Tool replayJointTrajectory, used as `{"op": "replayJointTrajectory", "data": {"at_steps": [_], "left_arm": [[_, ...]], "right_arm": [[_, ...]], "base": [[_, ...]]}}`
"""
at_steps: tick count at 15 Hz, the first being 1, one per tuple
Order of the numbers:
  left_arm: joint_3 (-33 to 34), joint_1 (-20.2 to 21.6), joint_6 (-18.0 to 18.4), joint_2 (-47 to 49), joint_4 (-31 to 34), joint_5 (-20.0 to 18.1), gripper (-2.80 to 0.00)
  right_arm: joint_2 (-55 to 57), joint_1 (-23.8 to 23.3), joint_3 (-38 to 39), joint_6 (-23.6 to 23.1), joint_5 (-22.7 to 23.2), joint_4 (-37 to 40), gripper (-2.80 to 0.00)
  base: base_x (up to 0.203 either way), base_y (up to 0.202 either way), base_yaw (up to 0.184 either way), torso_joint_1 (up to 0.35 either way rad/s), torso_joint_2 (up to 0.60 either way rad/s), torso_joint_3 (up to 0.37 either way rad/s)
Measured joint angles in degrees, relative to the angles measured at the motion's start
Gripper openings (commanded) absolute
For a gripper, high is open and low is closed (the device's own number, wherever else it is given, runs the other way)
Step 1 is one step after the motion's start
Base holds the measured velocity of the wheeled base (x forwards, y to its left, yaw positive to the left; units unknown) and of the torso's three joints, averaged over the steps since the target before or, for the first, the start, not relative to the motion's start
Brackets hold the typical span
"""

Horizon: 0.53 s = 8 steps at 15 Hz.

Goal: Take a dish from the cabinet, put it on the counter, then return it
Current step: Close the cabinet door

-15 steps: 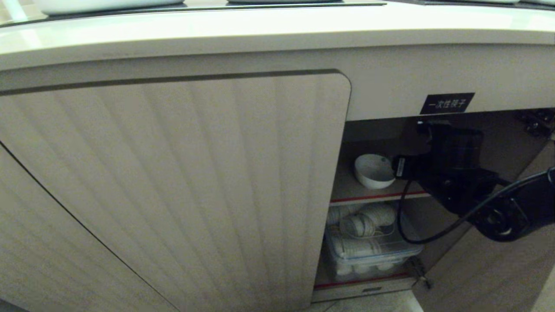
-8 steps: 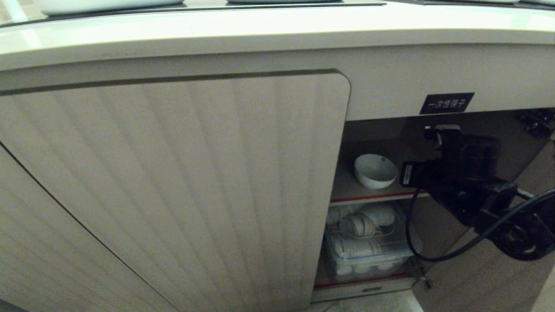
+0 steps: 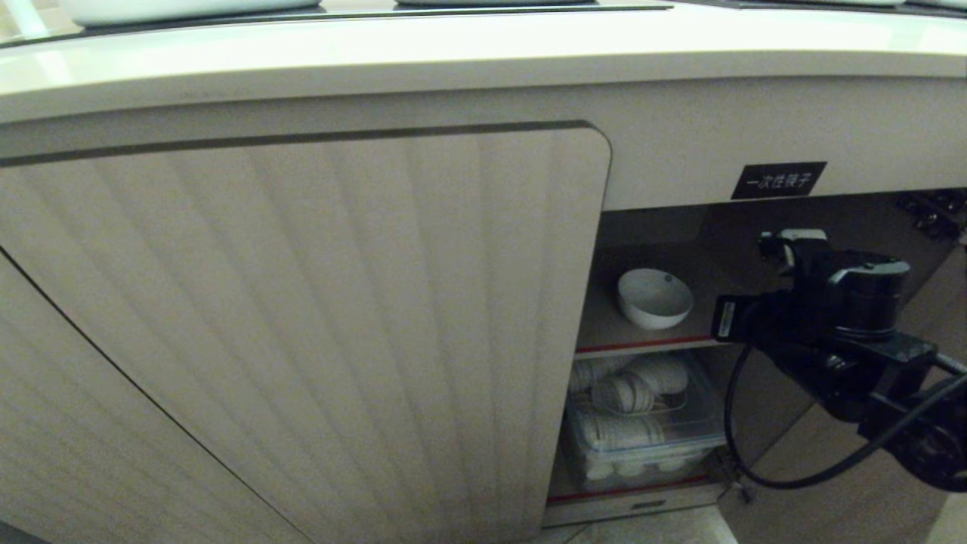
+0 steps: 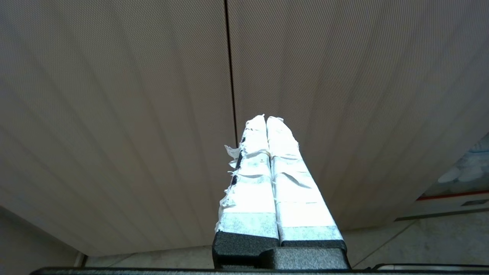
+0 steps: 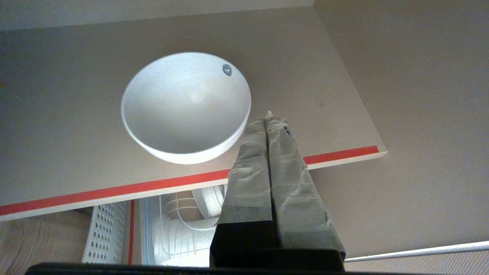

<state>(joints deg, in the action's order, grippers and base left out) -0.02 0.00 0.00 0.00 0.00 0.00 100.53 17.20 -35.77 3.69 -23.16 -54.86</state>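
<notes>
The head view looks forward and down from close range at the front of the cabinet [image 3: 317, 317], with the counter [image 3: 483, 53] edge along the top and the open compartment at right

The left wrist view faces a closed ribbed door [image 4: 114, 114] at close range, looking along the left gripper [image 4: 266, 119]

The right wrist view looks along the right gripper [image 5: 269, 116] into the open compartment, near the red-edged shelf [image 5: 336, 114]

Head and right wrist views share this shelf, the dish [image 3: 654, 298] [image 5: 186, 107] near its front edge and the container below [image 3: 680, 434]
</notes>
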Motion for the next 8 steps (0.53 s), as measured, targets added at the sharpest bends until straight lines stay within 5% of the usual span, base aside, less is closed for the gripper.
{"op": "replayJointTrajectory", "data": {"at_steps": [8], "left_arm": [[0.0,0.0,0.0,0.0,0.0,0.0,-2.80]], "right_arm": [[-6.1,0.5,9.3,0.2,0.0,-1.4,-2.80]], "base": [[0.000,0.000,0.000,0.000,0.00,0.000]]}}
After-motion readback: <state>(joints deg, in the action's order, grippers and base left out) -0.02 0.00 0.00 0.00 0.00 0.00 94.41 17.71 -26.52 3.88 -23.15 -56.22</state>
